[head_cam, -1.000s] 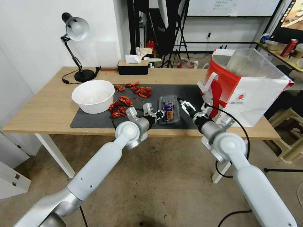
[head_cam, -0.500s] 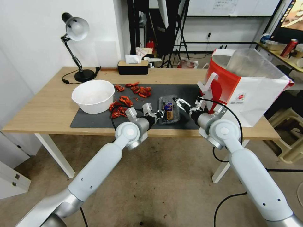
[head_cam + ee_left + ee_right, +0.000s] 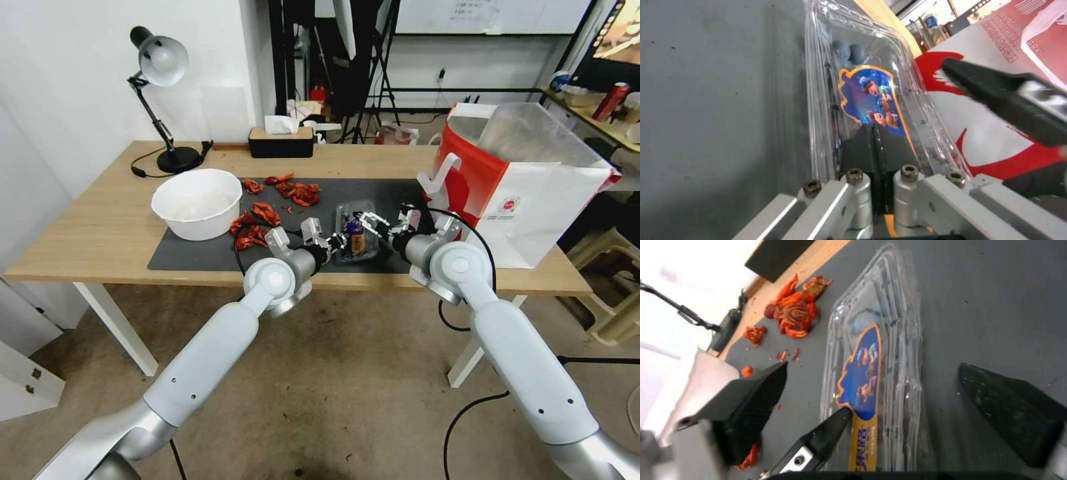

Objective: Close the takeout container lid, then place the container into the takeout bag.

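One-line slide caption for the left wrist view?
Left gripper shut on the closed container edge; right gripper's finger hovers alongside, bag behind.

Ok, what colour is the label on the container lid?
Mostly blue with an orange-yellow border and cartoon figures, on the clear lid; clearest in the left wrist view.

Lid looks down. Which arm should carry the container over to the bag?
Probably the right. The right gripper hangs open over the takeout container on the side of the takeout bag. The left gripper is shut at its near edge, farther from the bag.
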You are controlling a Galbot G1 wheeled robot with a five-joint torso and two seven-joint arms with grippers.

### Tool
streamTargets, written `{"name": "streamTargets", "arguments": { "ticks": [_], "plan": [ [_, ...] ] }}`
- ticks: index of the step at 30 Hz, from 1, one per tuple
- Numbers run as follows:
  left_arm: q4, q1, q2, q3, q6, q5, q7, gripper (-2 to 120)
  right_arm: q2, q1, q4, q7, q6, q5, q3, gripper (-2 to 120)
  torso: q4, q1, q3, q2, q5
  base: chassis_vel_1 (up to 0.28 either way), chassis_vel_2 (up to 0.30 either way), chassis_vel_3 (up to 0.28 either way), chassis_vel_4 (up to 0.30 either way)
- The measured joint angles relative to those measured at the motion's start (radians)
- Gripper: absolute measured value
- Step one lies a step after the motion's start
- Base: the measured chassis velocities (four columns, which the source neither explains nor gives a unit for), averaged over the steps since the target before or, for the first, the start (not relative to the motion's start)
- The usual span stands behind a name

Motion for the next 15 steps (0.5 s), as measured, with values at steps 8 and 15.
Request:
{"name": "streamTargets", "arguments": {
  "ticks": [8, 15],
  "plan": [
    [0.000, -0.001, 0.000, -0.001, -0.004, 0.000, 0.000, 0, 0.007, 0.011, -0.017, 0.031, -0.052, 0.019, -0.006, 67, 0.0000, 0.000, 0.000, 0.000, 0.0000, 0.000, 0.000, 0.000, 0.000],
    [-0.001, -0.001, 0.002, -0.005, -0.006, 0.000, 0.002, 0, 0.016, 0.012, -0.025, 0.057, -0.076, 0.033, -0.009, 43, 0.0000, 0.000, 0.000, 0.000, 0.0001, 0.000, 0.000, 0.000, 0.000]
  ]
}}
